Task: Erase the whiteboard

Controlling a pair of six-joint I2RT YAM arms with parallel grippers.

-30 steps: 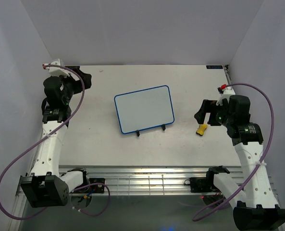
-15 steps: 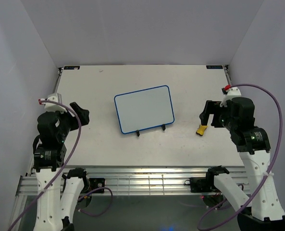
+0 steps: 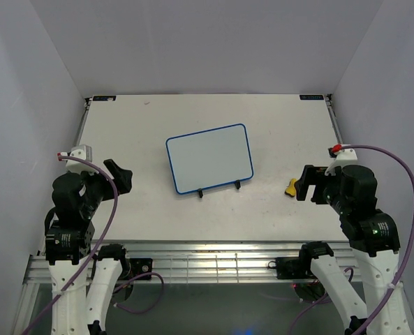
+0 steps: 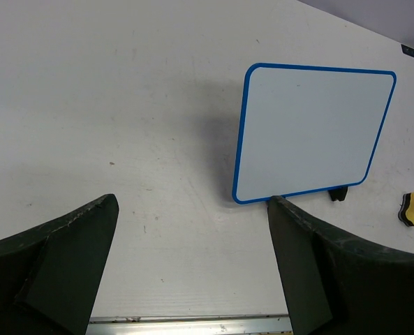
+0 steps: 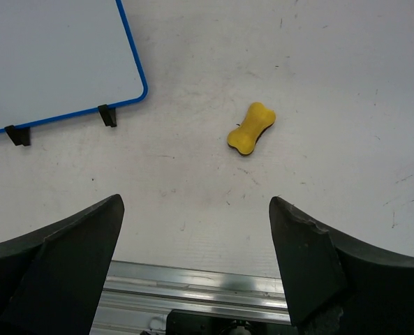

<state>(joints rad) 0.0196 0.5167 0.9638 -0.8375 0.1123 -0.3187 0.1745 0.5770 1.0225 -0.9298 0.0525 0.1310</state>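
The whiteboard (image 3: 209, 158) stands in the middle of the table on its black wire feet, blue-framed, its white face blank. It also shows in the left wrist view (image 4: 311, 132) and the right wrist view (image 5: 53, 63). A small yellow eraser (image 3: 290, 187) lies on the table to its right, also in the right wrist view (image 5: 251, 128) and the left wrist view (image 4: 410, 209). My left gripper (image 3: 119, 175) is open and empty, well left of the board. My right gripper (image 3: 306, 183) is open and empty, just right of the eraser and apart from it.
The metal rail (image 3: 213, 259) runs along the table's near edge and shows in the right wrist view (image 5: 200, 289). Purple cables (image 3: 392, 164) loop beside both arms. White walls enclose the table at the back and both sides.
Both arms have pulled back toward the near edge. The left gripper came from the far left corner. The right gripper drew away from the eraser. The board and eraser have not moved.
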